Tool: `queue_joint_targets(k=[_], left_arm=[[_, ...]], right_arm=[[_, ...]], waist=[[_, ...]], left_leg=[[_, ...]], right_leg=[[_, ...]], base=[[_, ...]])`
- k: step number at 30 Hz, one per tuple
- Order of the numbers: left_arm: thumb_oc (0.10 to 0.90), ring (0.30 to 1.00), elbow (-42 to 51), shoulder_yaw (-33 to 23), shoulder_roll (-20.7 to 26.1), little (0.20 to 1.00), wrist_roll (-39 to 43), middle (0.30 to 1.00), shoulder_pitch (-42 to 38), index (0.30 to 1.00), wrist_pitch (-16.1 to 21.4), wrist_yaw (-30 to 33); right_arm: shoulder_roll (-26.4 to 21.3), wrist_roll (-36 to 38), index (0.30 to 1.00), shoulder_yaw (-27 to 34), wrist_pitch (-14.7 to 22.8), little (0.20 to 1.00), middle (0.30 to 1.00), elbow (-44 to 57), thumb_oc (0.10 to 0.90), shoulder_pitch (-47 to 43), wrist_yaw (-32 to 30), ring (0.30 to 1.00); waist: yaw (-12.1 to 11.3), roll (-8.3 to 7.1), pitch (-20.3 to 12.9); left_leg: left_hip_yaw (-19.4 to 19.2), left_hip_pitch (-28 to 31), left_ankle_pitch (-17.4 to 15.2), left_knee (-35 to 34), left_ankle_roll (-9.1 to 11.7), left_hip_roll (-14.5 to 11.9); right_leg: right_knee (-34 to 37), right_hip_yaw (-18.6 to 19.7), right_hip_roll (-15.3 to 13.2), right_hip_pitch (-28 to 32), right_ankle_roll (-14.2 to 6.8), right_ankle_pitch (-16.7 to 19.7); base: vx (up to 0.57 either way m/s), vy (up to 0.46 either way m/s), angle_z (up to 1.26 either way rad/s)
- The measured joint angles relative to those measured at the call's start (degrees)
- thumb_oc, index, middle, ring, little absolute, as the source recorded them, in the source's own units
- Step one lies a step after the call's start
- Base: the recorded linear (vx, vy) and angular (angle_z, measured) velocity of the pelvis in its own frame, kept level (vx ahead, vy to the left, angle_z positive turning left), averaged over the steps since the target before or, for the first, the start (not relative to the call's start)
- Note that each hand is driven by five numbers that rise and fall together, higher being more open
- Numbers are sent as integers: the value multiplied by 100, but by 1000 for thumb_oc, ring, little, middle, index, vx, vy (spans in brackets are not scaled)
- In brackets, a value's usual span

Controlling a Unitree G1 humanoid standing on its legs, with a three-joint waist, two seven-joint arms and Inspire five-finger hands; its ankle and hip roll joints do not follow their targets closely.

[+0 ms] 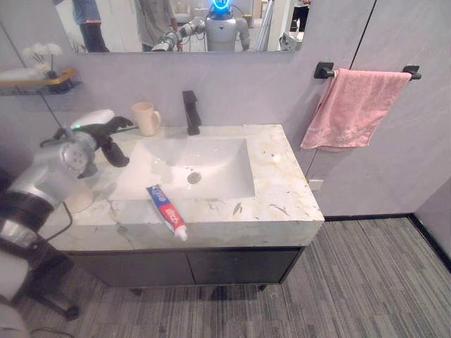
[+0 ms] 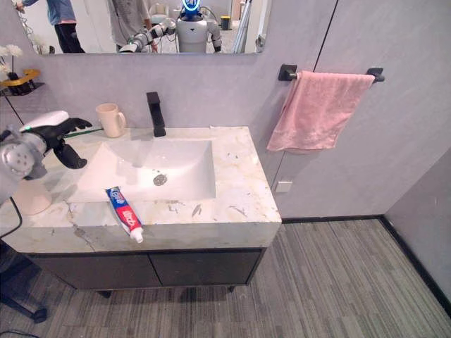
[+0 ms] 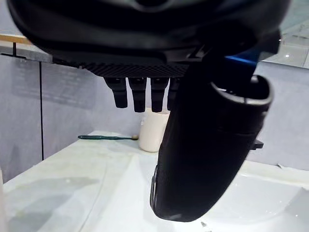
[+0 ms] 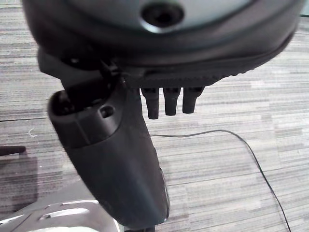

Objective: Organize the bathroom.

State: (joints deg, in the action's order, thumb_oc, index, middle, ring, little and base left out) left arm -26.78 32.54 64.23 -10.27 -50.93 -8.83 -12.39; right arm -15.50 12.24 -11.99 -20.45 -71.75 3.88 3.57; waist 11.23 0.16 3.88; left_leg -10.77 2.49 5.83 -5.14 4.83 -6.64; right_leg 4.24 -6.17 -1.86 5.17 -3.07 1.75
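A green toothbrush point(image 3: 106, 137) lies flat on the marble counter point(image 1: 282, 190) at the back left, beside a cream mug point(image 1: 146, 118). My left hand point(image 1: 106, 135) hovers open just above the counter's left side, its fingers point(image 3: 137, 94) straight and pointing toward the toothbrush, holding nothing. A red, white and blue toothpaste tube point(image 1: 167, 211) lies on the counter's front edge, in front of the white sink point(image 1: 211, 162). My right hand point(image 4: 120, 159) hangs open over the grey striped floor, holding nothing.
A black faucet point(image 1: 190, 111) stands behind the sink. A pink towel point(image 1: 352, 105) hangs on a black wall bar to the right. A white container point(image 2: 32, 197) sits at the counter's left edge. A small shelf point(image 1: 39, 81) with flowers is on the left wall.
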Motion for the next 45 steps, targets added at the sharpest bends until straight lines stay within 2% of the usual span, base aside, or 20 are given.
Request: queue_joint_targets(k=[10,14,21,32,39,45], left_arm=[[800,900,83,295,212,900,347,900,-299,900,14,-720],[800,900,55,398,212,900,402,900,-298,900,162,-1027],[800,900,43,410,213,900,417,900,-298,900,388,-1065],[800,900,45,410,264,900,407,900,-297,900,414,-1113],[800,900,80,410,266,900,386,900,-296,900,618,-1367],[800,900,279,411,266,900,383,900,-293,900,624,-1697]], right_arm=[[6,0,900,2,0,900,900,1,800,-13,-1,900],[6,-1,900,2,0,900,900,2,800,-16,-5,900],[6,2,900,1,-3,900,900,4,800,-19,-8,900],[6,1,900,4,-6,900,900,3,800,-18,-6,900],[6,0,900,6,-6,900,900,3,800,-22,2,900],[6,-4,900,8,-7,900,900,3,800,-22,4,900]], waist=[[-6,7,3],[-15,9,4],[-37,24,11],[-41,54,3],[-49,57,0],[-30,63,-6]], left_leg=[[-2,0,0,0,0,2],[0,-2,0,1,0,4],[4,-2,1,0,0,5],[7,-2,1,0,0,4],[7,-1,1,0,0,3],[4,0,1,0,0,2]], right_leg=[[-4,-1,-3,-2,0,0],[-5,-2,-4,-3,1,1],[-5,-6,-4,-1,2,1],[-5,-7,-3,-1,2,2],[-6,-7,-3,0,3,2],[-9,-6,-3,-1,3,2]], base=[[0,0,0],[0,0,0],[0,0,0],[0,0,0],[0,0,0],[0,0,0]])
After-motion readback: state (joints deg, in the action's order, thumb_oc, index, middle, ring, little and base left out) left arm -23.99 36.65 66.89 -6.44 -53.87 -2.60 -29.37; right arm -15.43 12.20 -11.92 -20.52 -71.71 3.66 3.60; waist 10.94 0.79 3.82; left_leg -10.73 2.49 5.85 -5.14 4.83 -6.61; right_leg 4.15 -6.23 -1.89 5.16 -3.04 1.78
